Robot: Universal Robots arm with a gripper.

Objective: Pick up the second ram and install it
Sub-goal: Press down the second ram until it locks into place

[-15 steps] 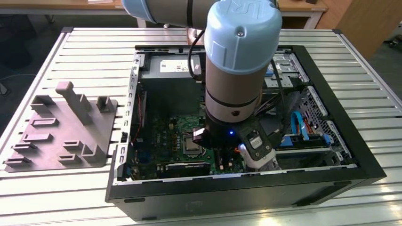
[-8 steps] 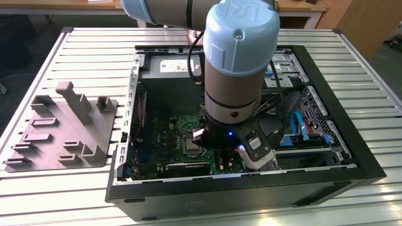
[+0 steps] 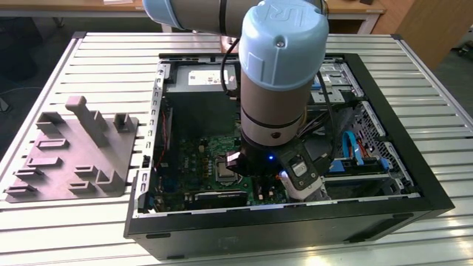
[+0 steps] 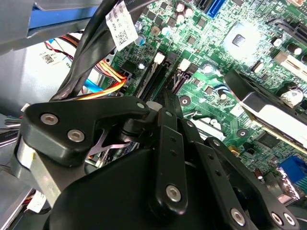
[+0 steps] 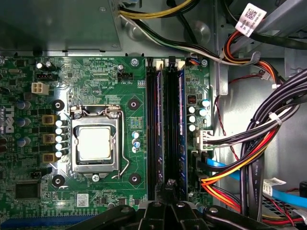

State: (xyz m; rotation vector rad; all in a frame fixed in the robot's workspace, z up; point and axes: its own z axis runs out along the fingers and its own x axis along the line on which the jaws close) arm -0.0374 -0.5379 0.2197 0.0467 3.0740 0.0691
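- The open computer case lies on its side so the board faces up and can be reached from above; the gripper is down inside it.
- The arm stands nearly upright over the case, which I judge suits a straight push downward.
- The grey fixture sits well away from the gripper, outside the case, with no stick visible on its posts.
- The green motherboard spreads out directly beneath the gripper.
- The cable bundle runs beside the gripper, clear of the slots.
- The second ram appears as a dark strip on edge, in line with a memory slot, reaching away from just under the gripper; a neighbouring slot holds a bluish stick.
- The gripper sits right over that strip's near end; it is shut; whether anything is clamped in it, I cannot tell.
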